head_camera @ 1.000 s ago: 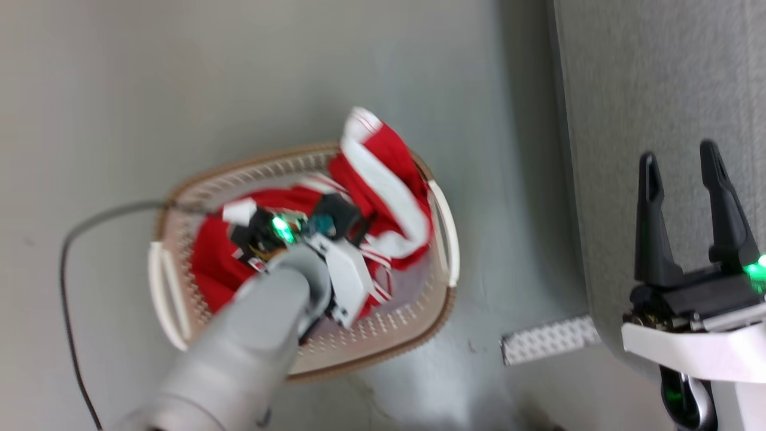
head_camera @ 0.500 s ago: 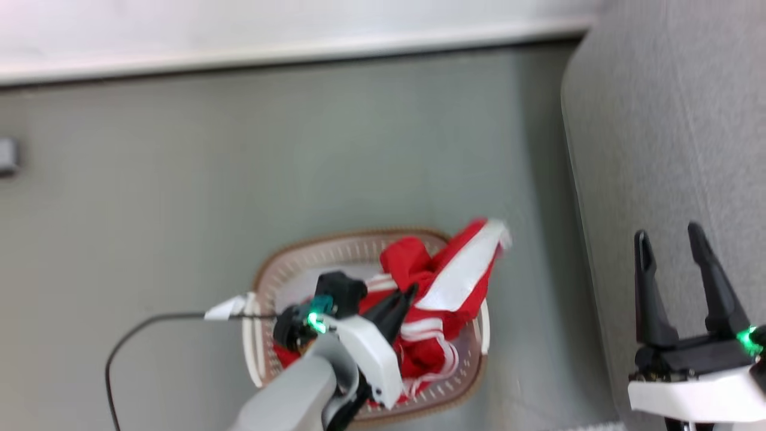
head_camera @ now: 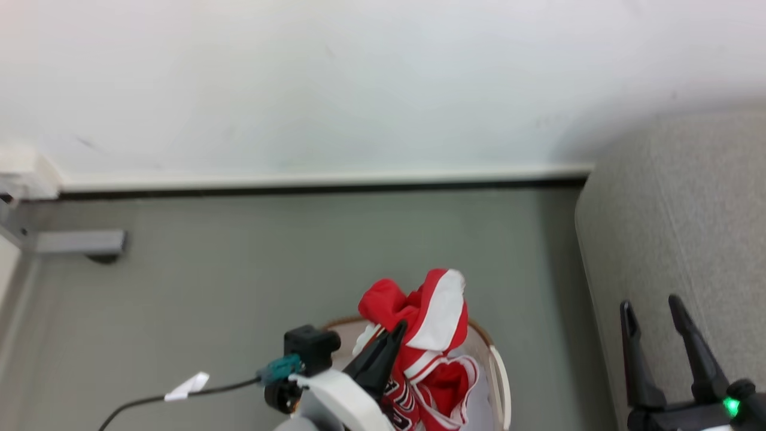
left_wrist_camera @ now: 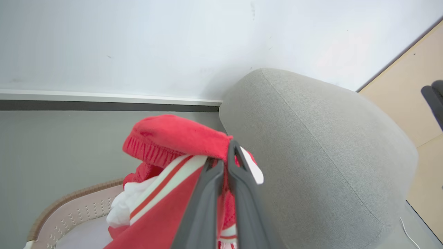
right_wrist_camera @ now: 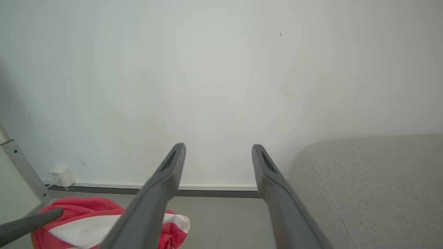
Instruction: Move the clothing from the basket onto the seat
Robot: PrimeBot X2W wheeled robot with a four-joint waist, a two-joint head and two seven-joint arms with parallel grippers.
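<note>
The left gripper [left_wrist_camera: 223, 156] pinches the jersey [head_camera: 440, 311], holding a bunch of it up above the basket [head_camera: 500, 377], with the rest trailing down inside. The right gripper [head_camera: 650, 304] hovers by the sofa [head_camera: 670, 209], its 2 fingers spread apart.

Open grey floor [head_camera: 299, 257] runs from the basket [head_camera: 501, 383] back to the wall [head_camera: 359, 78]; the sofa [head_camera: 676, 239] stands close on its right, leaving a narrow strip of floor between; a cable [head_camera: 230, 387] hangs from the left arm above the floor on the left.
</note>
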